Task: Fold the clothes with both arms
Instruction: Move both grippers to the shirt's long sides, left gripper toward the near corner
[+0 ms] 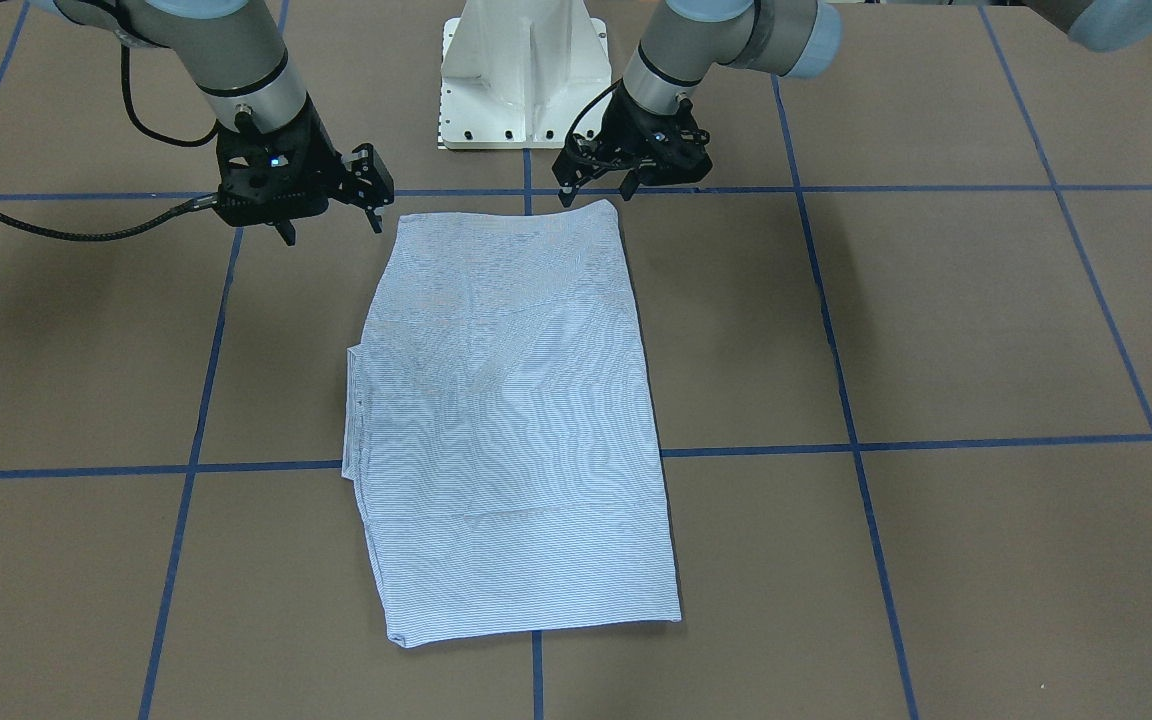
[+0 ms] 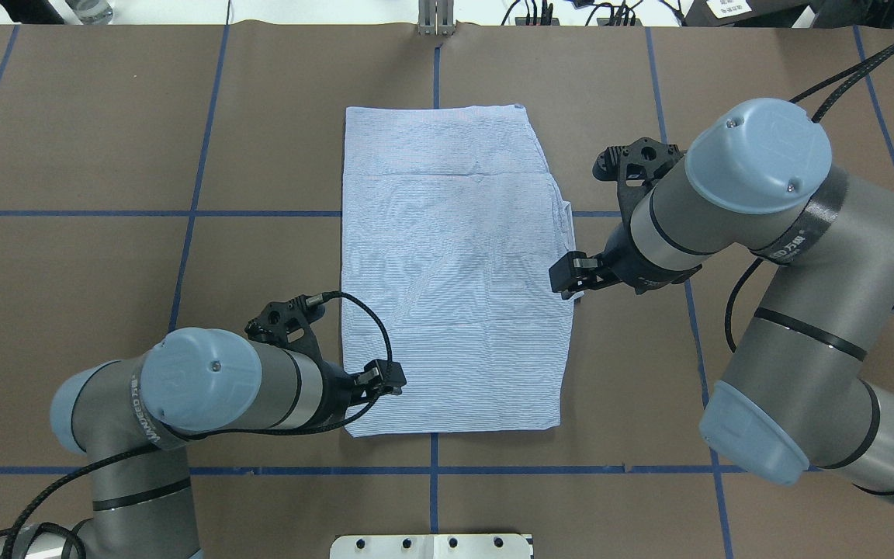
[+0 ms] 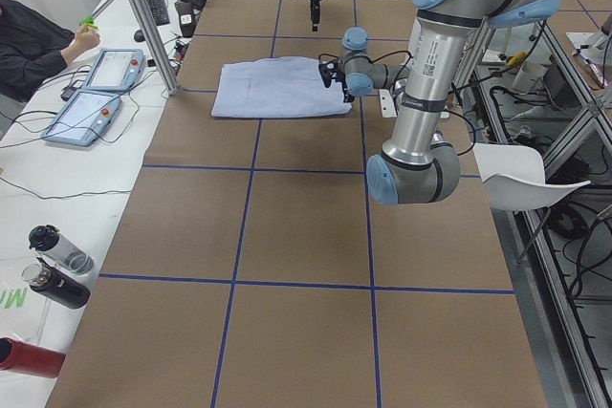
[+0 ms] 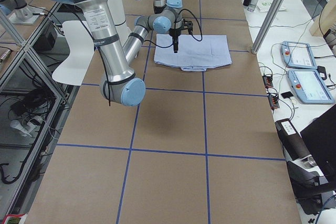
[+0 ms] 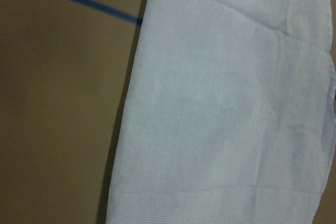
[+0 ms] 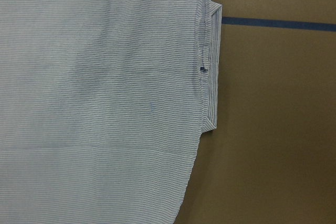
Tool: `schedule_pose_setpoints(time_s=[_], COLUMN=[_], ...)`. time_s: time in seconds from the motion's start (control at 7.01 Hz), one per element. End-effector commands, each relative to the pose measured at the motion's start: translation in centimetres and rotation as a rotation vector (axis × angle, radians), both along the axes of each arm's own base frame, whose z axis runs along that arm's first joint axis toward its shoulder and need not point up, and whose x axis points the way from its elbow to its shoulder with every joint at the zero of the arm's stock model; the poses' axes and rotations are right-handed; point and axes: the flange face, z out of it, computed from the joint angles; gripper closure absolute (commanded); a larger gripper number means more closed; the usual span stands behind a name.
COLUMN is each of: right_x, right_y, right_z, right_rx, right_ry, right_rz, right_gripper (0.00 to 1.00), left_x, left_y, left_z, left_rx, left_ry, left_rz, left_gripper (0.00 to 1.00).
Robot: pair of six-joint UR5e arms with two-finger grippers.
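The brown table point(image 1: 986, 330) is carrying the striped shirt point(image 1: 516, 420), which is lying folded flat at its middle. My right gripper point(image 1: 331, 228) is hanging with jaws spread beside the shirt's edge. My left gripper point(image 1: 596, 192), fingers likewise apart, is hovering at a base-side corner.

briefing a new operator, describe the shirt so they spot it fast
Find the brown table gridded with blue tape and look at its middle. The shirt lies there, folded into a rectangle: the only cloth, pale blue with fine stripes.
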Motion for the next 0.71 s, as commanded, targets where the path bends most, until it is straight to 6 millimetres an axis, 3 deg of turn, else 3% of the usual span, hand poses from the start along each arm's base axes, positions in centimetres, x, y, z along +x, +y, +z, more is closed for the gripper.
schedule_pose_setpoints(time_s=[0.0,0.14,0.57], right_x=[-0.29,-0.3,-0.34], right_y=[0.37,0.37,0.37], right_z=[-0.13,-0.11,-0.08], right_rx=[-0.002,-0.003,-0.004], right_ry=[-0.003,-0.002,-0.003], right_rz=[-0.005,-0.005,-0.009], right_gripper=[0.0,0.0,0.0], left_x=[2.11,2.61,2.61], left_y=[0.11,-0.04,0.17], left_z=[2.54,3.36,3.15], left_rx=[-0.015,-0.024,-0.03], left_ry=[-0.059,-0.077,-0.076], left_rz=[-0.019,-0.021,-0.02], left_gripper=[0.07,0.11,0.22])
